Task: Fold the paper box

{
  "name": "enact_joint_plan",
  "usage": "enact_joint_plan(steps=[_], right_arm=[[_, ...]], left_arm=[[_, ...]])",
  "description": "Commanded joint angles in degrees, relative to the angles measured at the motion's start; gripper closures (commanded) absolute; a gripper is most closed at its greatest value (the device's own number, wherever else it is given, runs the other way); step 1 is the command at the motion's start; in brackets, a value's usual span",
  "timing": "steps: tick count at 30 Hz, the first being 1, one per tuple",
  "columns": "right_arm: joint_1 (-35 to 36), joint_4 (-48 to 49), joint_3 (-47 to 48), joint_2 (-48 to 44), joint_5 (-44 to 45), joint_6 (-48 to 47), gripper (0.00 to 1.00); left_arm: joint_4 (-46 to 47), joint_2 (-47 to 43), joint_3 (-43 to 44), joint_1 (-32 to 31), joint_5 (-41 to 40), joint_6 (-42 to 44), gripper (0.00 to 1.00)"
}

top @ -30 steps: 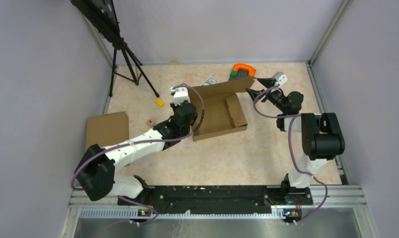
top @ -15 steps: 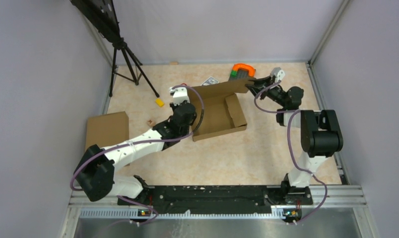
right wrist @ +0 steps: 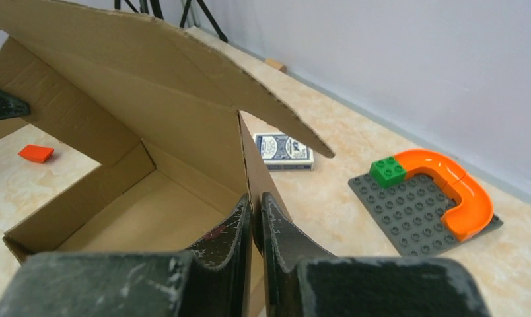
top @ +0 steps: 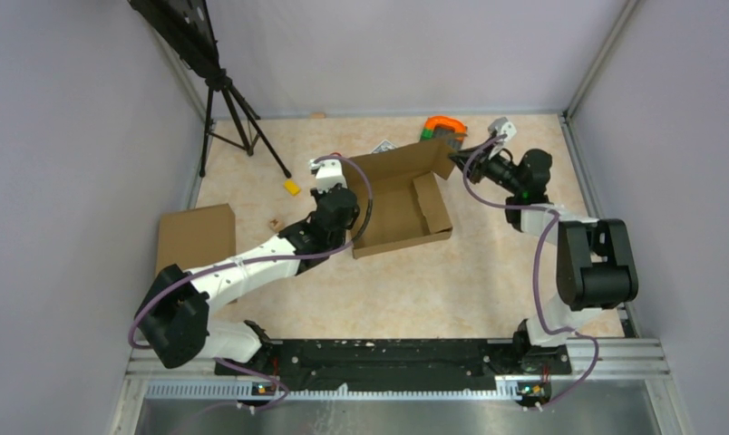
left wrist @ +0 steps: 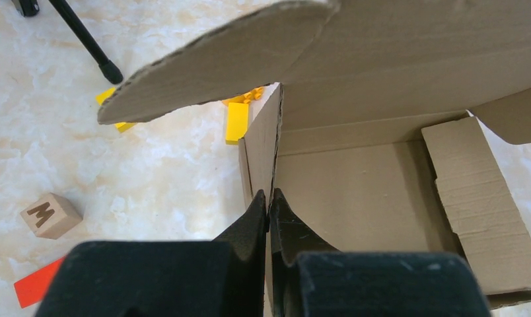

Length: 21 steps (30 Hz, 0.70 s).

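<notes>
The brown paper box (top: 399, 201) lies open in the middle of the floor, its far flap raised. My left gripper (top: 329, 192) is shut on the raised lid's left side flap (left wrist: 263, 148); that flap runs straight out between the black fingertips (left wrist: 256, 212). My right gripper (top: 458, 156) is shut on the raised lid's right side flap, one finger on each side of it. The big flap (right wrist: 137, 59) stands up at the box's far side.
A flat cardboard sheet (top: 195, 237) lies at the left. A tripod (top: 237, 113) stands far left. A grey plate with an orange curve (right wrist: 428, 198), a card deck (right wrist: 284, 150), yellow bricks (left wrist: 236, 122), a lettered wooden cube (left wrist: 51, 214) and a red piece (left wrist: 35, 282) lie around the box.
My right gripper has moved left onto the raised lid's right side flap and gone from open to shut on it. The far flap has tilted slightly. The left arm has kept still.
</notes>
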Motion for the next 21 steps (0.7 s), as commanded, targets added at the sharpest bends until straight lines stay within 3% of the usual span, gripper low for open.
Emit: enact_joint_plan(steps=[1,7,21], right_arm=[[2.2,-9.3,3.9,-2.6,3.8,-1.4,0.95],[3.7,-16.5,6.3,-4.5,9.7,3.0,1.00],[5.6,-35.4,13.4,-6.0,16.6,8.6,1.00]], left_arm=[[0.4,-0.3,1.1,0.1,1.6,-1.4,1.00],[-1.8,1.6,4.5,0.1,1.9,-1.3,1.00],[-4.6,3.5,8.4,0.0,3.1,-2.3,1.00]])
